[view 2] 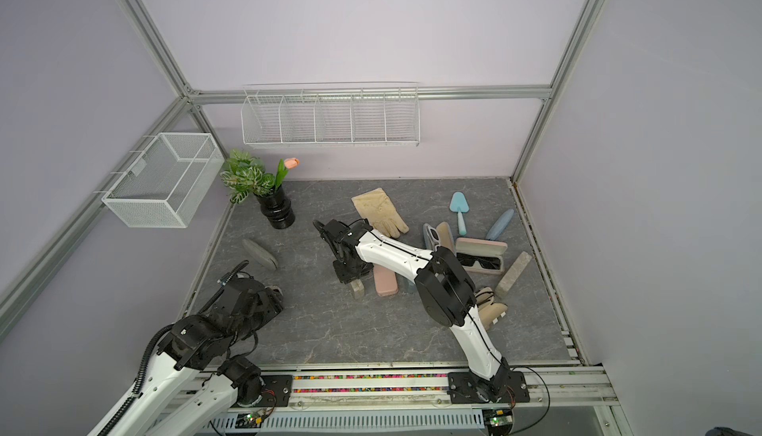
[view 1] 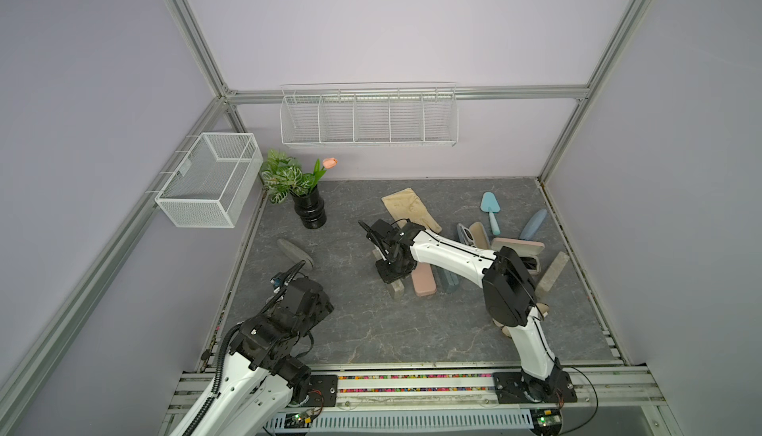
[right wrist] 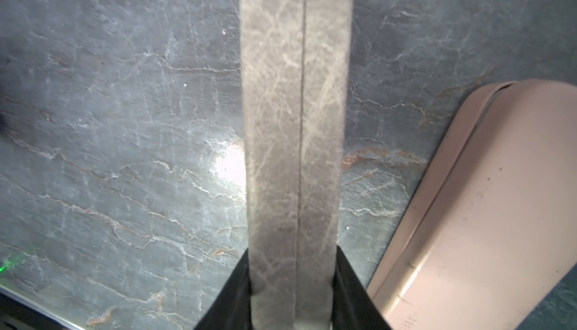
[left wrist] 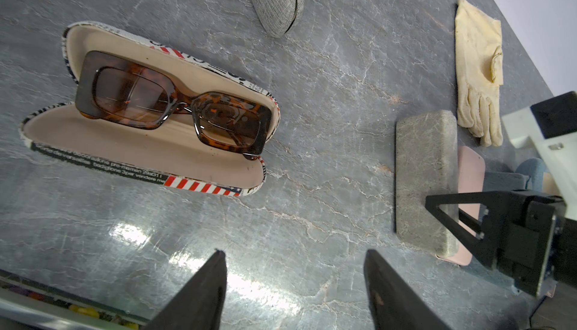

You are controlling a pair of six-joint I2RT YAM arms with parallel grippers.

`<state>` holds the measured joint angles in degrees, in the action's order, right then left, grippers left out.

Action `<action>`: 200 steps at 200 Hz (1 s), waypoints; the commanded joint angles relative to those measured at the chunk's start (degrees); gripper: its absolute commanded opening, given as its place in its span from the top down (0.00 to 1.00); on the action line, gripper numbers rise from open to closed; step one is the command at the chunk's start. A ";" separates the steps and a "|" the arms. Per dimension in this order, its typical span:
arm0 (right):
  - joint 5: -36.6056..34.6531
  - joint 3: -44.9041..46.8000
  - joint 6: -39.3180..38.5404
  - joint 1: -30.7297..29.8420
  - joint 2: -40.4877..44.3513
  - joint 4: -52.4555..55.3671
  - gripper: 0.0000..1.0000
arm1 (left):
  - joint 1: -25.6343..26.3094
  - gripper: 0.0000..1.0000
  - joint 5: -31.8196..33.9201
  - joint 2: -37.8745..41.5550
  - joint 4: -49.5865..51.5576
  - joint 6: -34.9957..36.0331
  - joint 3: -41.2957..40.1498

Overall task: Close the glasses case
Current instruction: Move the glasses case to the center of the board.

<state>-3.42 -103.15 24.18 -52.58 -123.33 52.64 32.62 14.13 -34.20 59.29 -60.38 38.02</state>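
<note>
Pinches grey case (right wrist: 293, 110) with right claw (right wrist: 292, 252), jaws pressed to both flat sides. Stands on its long edge on table (left wrist: 312, 94), seam showing in right wrist view, just beside closed pink case (right wrist: 484, 203). Holds left claw (left wrist: 295, 252) wide and empty over table, near printed case (left wrist: 93, 157) lying open, tortoiseshell sunglasses (left wrist: 175, 107) inside.

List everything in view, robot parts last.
open cases: 4; printed case left; pink open case, grey-tan case, tan case right; sunglasses inside
closed cases: 6; stone case in right tool; pink case, slate case beside it; blue case, second stone case right; grey case left
glove: 1, beige; back
trowel: 1, blue, back right
plant: 1, black vase, back left
rack: 1, white, back wall
basket: 1, white, left wall
tools: 2, black; left tool open, right tool shut on stone case
</note>
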 commanded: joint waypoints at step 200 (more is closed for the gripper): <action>0.61 15.57 -3.45 4.50 22.90 -6.19 0.28 | -21.79 0.10 -4.13 -31.92 -10.82 13.24 14.21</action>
<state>-5.19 -90.30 23.46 -48.05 -103.55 47.51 13.63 11.22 -61.76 49.67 -50.74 48.58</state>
